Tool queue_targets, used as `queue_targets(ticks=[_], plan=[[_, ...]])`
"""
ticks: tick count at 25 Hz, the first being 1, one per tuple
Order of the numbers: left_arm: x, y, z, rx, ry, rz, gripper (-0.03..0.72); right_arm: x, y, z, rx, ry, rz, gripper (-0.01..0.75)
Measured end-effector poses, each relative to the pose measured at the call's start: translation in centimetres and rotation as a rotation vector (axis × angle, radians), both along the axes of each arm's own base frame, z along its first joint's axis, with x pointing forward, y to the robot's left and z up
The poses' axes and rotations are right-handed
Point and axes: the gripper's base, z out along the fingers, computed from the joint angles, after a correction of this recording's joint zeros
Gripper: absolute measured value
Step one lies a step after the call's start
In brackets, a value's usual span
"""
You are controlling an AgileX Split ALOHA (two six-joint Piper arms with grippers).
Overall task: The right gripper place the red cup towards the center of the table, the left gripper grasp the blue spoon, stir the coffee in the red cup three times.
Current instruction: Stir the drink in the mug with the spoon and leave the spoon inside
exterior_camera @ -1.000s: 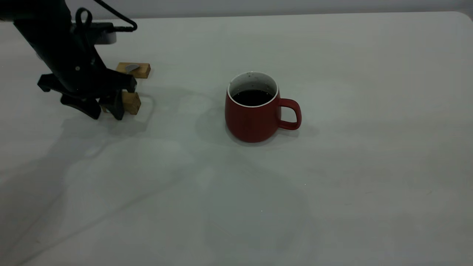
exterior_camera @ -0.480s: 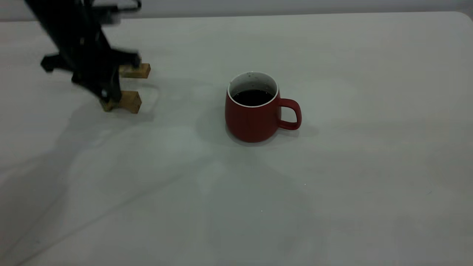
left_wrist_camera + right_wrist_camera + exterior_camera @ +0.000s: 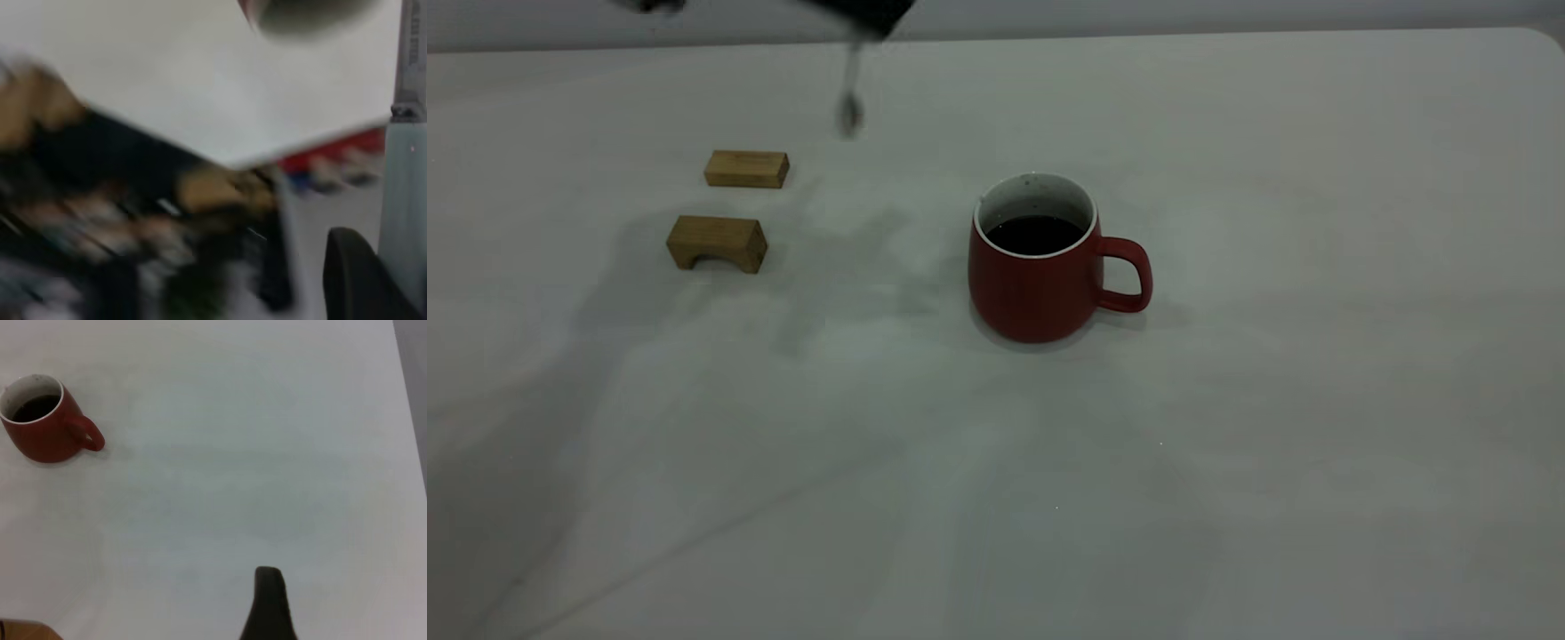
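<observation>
The red cup (image 3: 1040,284) stands upright near the middle of the table (image 3: 1316,356), its handle pointing right and dark coffee (image 3: 1035,234) inside. My left gripper (image 3: 863,13) is high at the top edge, left of and behind the cup, shut on the blue spoon (image 3: 849,107). The spoon hangs bowl down above the table. In the left wrist view the spoon's pale handle (image 3: 403,200) runs beside a dark finger (image 3: 353,280). My right gripper (image 3: 267,613) is far from the cup (image 3: 43,427), over bare table.
Two tan wooden blocks lie at the left: a flat one (image 3: 746,168) and an arched one (image 3: 717,242) in front of it. The table's rounded corner (image 3: 1543,40) is at the far right.
My left gripper has risen from the wooden blocks and swung right toward the cup, carrying the spoon off them. The blocks now lie uncovered. The cup has not moved.
</observation>
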Motion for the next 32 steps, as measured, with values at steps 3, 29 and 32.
queue_targets(ticks=[3,29,32], plan=[[-0.2,-1.6,0.7,-0.074,0.109,0.091,0.154,0.0,0.0,0.0,0.0,0.0,0.0,0.647],[0.6,-6.5,-12.3,-0.333,0.219,0.179,0.154,0.0,0.0,0.0,-0.001,0.0,0.0,0.24],[0.3,-6.5,-12.4,-0.314,0.309,0.191,0.154,0.0,0.0,0.0,-0.001,0.0,0.0,0.22]])
